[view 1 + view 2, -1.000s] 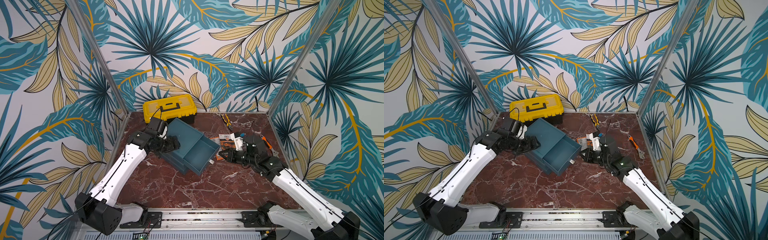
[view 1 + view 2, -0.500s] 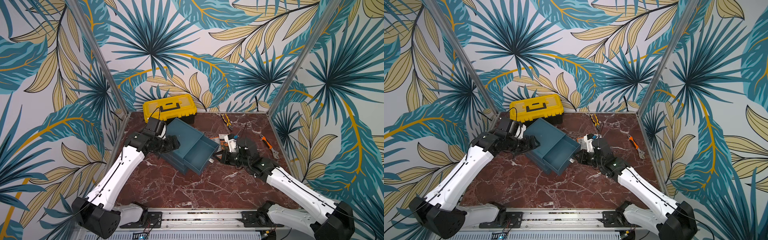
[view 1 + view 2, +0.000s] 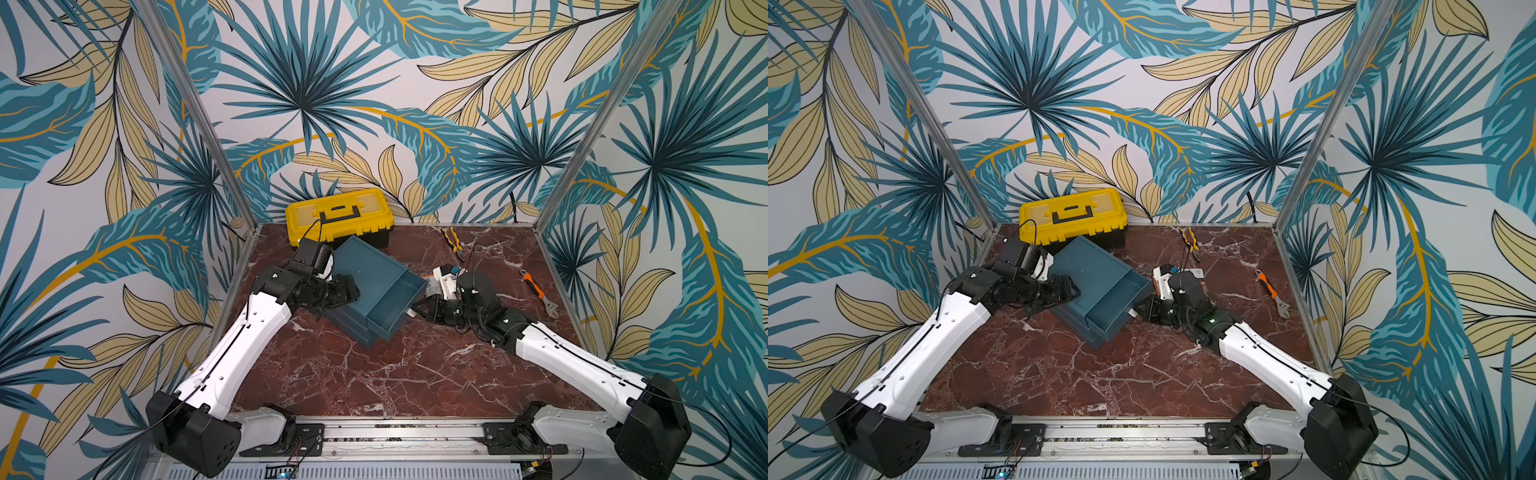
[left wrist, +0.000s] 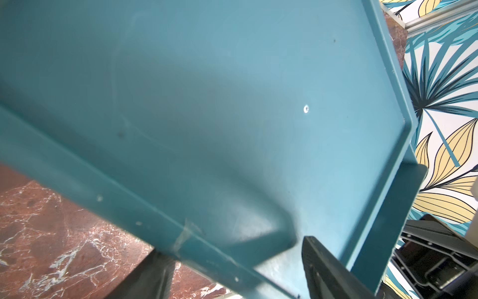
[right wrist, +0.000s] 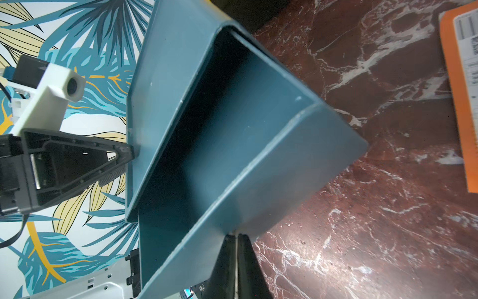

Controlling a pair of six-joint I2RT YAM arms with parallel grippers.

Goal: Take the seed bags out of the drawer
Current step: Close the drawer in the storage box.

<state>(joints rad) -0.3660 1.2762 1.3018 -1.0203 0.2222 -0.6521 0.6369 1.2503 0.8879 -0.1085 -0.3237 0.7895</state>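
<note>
The teal cabinet (image 3: 365, 266) stands mid-table with its top drawer (image 3: 386, 307) pulled out. The drawer's inside (image 5: 232, 145) shows bare. An orange seed bag (image 5: 463, 103), white label up, lies on the marble beside the drawer. In a top view only slivers of the seed bags (image 3: 1195, 273) show behind my right wrist. My right gripper (image 5: 236, 236) is shut, its tips against the drawer's front by a small white tab (image 3: 410, 312). My left gripper (image 4: 230, 251) is open and straddles the cabinet's left top edge, one finger (image 4: 323, 269) over the top.
A yellow toolbox (image 3: 338, 216) sits against the back wall, close behind the cabinet. Pliers (image 3: 455, 243) lie at the back, and an orange-handled wrench (image 3: 538, 291) lies near the right wall. Open marble floor (image 3: 374, 374) stretches between the arms at the front.
My right arm has swung left, bringing its shut tips from beside the seed bags up to the drawer's front. The left gripper's jaws have narrowed around the cabinet's edge.
</note>
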